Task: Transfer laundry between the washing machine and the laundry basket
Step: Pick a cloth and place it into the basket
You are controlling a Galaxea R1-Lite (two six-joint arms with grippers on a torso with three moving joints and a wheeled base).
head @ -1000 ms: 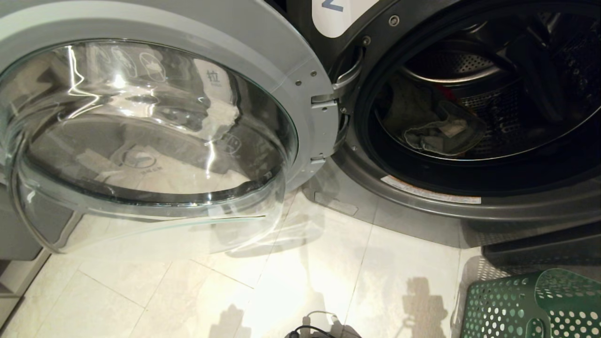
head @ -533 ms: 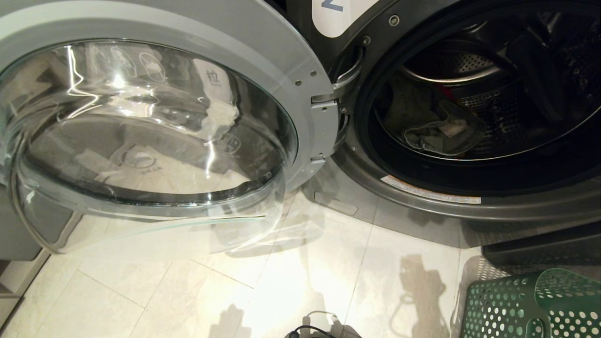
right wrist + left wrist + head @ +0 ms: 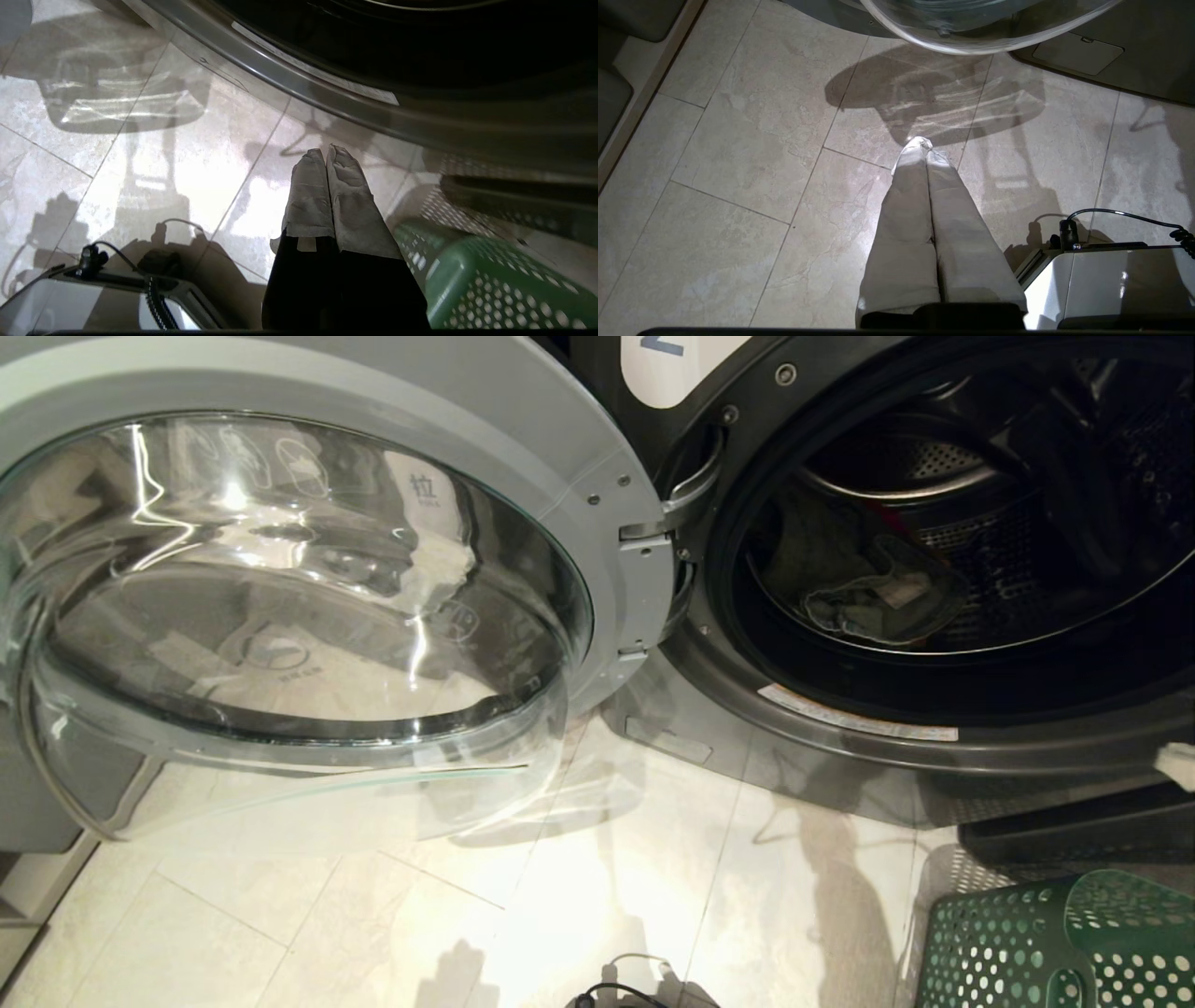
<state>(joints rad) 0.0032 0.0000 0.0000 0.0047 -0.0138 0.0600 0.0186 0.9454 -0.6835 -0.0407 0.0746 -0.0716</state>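
Note:
The washing machine [image 3: 822,733] stands with its round door [image 3: 299,597] swung wide open to the left. Inside the dark drum lies the laundry: a grey garment [image 3: 878,602] with a strip of red [image 3: 893,520] behind it. The green laundry basket [image 3: 1055,943] with round holes sits on the floor at the lower right, also seen as basket [image 3: 490,280]. My right gripper [image 3: 326,151] is shut and empty, hanging over the tiles in front of the machine's lower rim [image 3: 327,98], left of the basket. A white tip [image 3: 1178,763] shows at the head view's right edge. My left gripper [image 3: 924,144] is shut and empty above the floor.
The open glass door fills the left half of the head view and overhangs the tiles. A dark low bin [image 3: 1074,831] sits between machine and basket. My base [image 3: 1111,280] with a black cable [image 3: 1125,214] is below the arms. Pale floor tiles [image 3: 373,915] lie in front.
The right arm's shadow on the tiles has stretched toward the machine, and a white tip has come into the head view's right edge. The laundry, basket and door are unmoved.

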